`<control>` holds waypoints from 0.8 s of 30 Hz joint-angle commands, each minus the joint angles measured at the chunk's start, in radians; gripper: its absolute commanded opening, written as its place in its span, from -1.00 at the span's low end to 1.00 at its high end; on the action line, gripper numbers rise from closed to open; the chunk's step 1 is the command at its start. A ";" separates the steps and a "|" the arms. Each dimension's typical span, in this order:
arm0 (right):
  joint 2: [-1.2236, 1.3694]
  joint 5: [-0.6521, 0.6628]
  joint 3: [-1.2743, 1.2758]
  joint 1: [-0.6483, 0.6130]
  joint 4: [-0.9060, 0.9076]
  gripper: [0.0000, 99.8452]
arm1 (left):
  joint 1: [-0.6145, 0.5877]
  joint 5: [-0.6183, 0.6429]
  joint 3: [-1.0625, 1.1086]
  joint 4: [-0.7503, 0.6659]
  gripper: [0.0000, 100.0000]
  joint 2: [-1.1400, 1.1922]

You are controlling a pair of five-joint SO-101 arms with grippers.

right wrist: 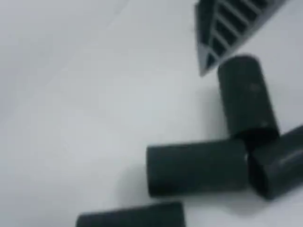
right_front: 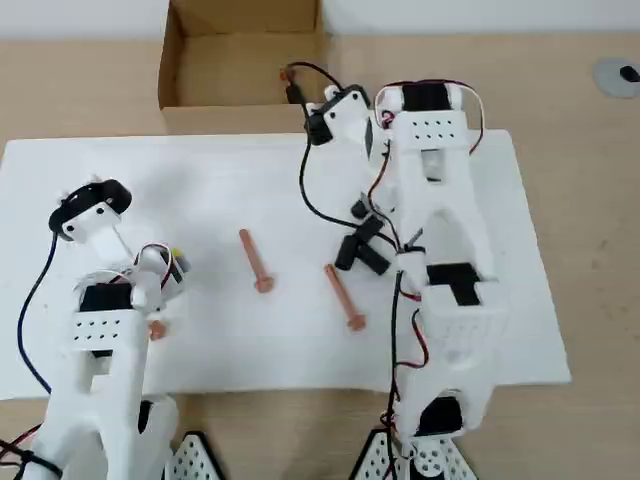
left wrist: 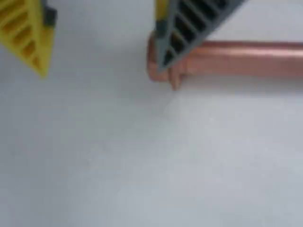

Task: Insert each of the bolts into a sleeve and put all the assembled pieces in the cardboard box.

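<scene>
Where the left gripper (left wrist: 102,71) stands spread open over the white mat (left wrist: 142,165), a copper bolt (left wrist: 236,59) lies flat and ungrasped, its head at the tip of one finger. The right gripper (right wrist: 222,28) hangs just beside a cluster of black sleeves (right wrist: 196,168); whether it is released or clenched cannot be told. Two further bolts (right_front: 256,262) lie between the arms. The cardboard box (right_front: 240,70) sits beyond the mat's far edge.
</scene>
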 commanded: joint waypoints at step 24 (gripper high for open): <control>-0.113 -0.011 0.133 -0.025 -0.086 -0.26 | -0.005 0.005 0.002 -0.006 -0.67 0.010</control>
